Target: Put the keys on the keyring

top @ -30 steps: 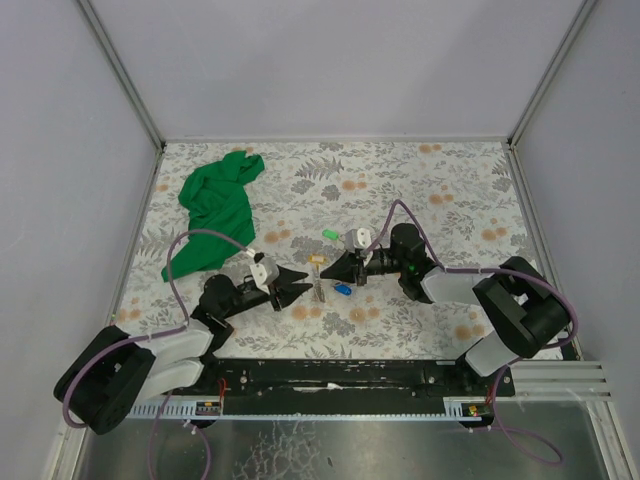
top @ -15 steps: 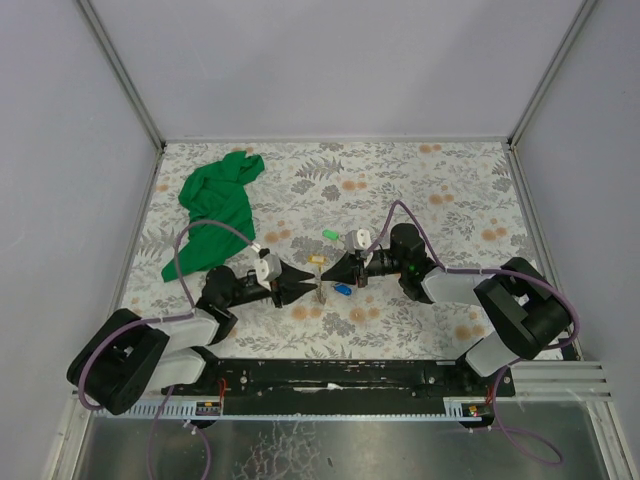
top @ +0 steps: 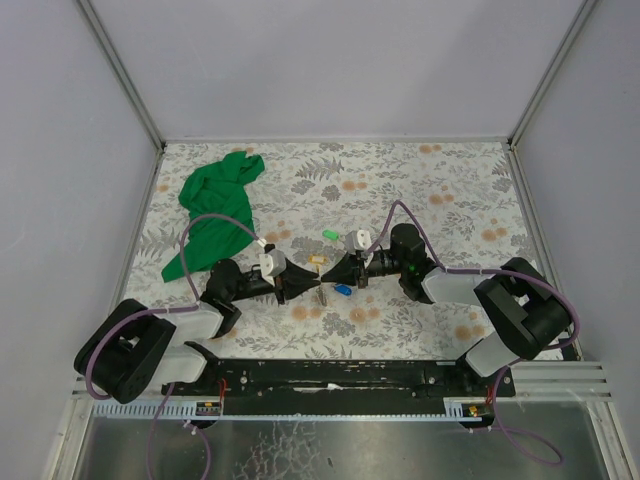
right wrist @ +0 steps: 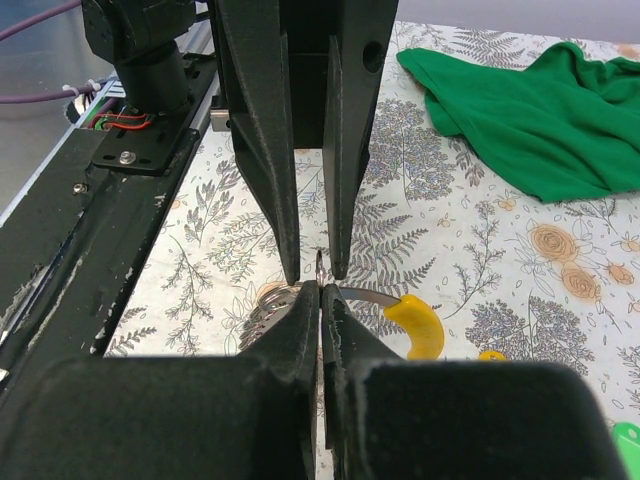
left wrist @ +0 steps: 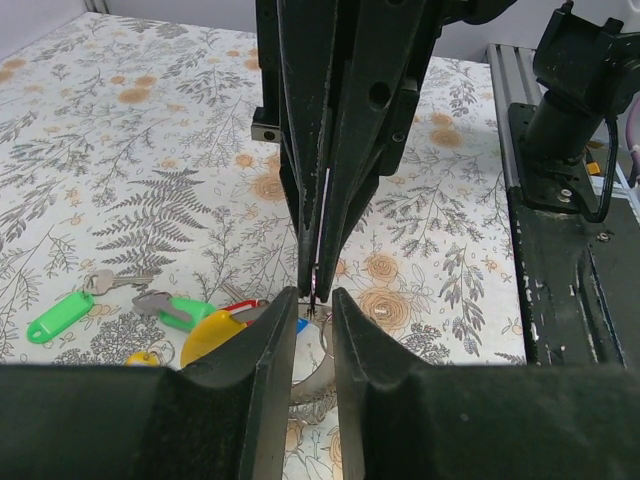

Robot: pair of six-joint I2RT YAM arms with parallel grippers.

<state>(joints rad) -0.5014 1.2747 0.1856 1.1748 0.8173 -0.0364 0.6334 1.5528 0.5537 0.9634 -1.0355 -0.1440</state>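
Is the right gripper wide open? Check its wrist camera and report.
No, the right gripper is shut, its fingertips meeting on the keyring.

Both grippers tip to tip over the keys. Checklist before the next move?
1. ok: right gripper is shut on the keyring, with the wire standing up from its tips.
2. ok: left gripper is open by a narrow gap, one finger each side of that wire.
3. ok: the two tips meet head-on in the top view.
4. cannot tell: whether the left would close on ring or key; too small.
5. not ok: green-tagged key lies loose, apart from the ring. The yellow tag sits at the ring; threaded or not, cannot tell.
6. ok: green cloth lies well away from the tips.
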